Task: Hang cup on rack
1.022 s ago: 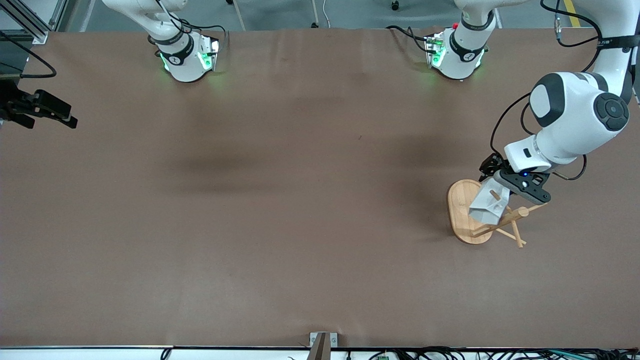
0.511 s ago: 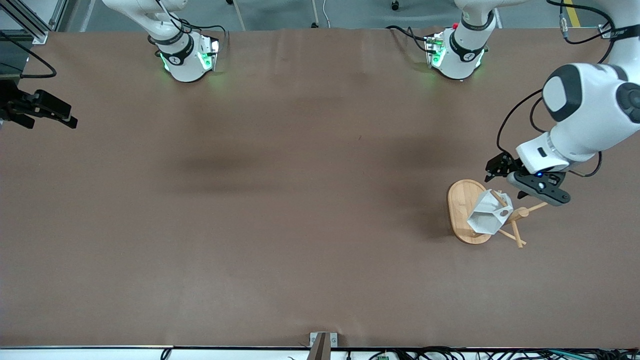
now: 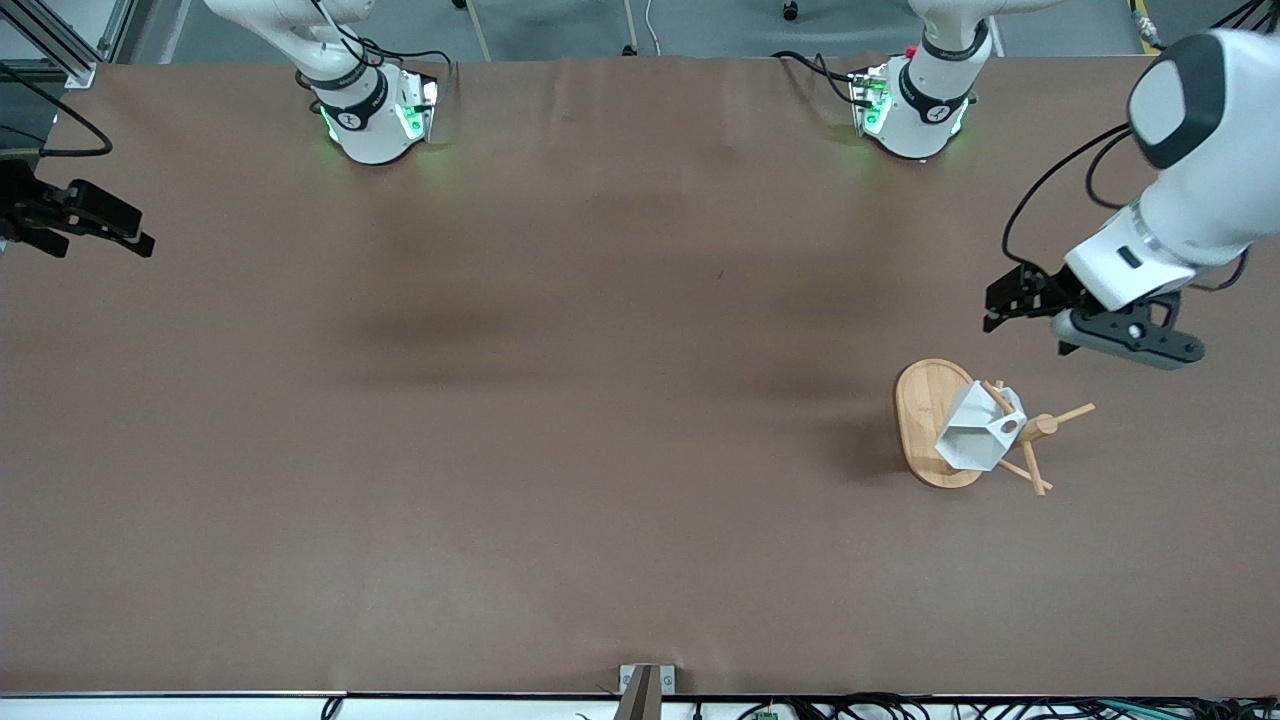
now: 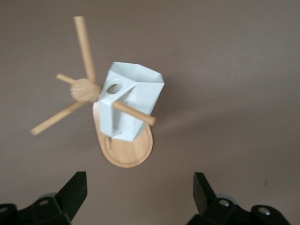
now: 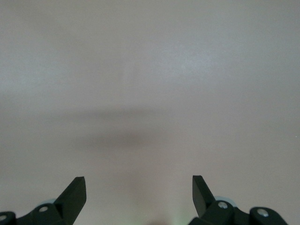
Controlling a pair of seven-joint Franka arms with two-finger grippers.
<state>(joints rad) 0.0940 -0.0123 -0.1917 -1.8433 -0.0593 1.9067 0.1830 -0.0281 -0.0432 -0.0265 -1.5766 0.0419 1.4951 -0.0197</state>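
Note:
The white faceted cup [image 3: 975,438] [image 4: 132,99] hangs tilted on a peg [image 4: 135,114] of the bamboo rack [image 3: 925,420] [image 4: 125,153], beside its central post [image 3: 1040,428] [image 4: 85,90]. Nothing grips the cup. My left gripper [image 3: 1003,305] [image 4: 138,193] is open and empty in the air, above the table beside the rack on the side toward the robot bases. Its dark fingers [image 4: 75,191] stand wide apart. My right gripper [image 3: 135,238] [image 5: 139,194] waits open and empty at the right arm's end of the table, over bare brown surface.
The two arm bases [image 3: 375,115] [image 3: 910,110] stand along the table edge farthest from the front camera. A small metal bracket [image 3: 645,685] sits at the edge nearest that camera. The rack's pegs [image 3: 1035,475] stick out toward the left arm's end.
My left gripper has opened, let go of the cup and pulled up and away from the rack toward the bases. The cup has settled on its peg. The right arm has not moved.

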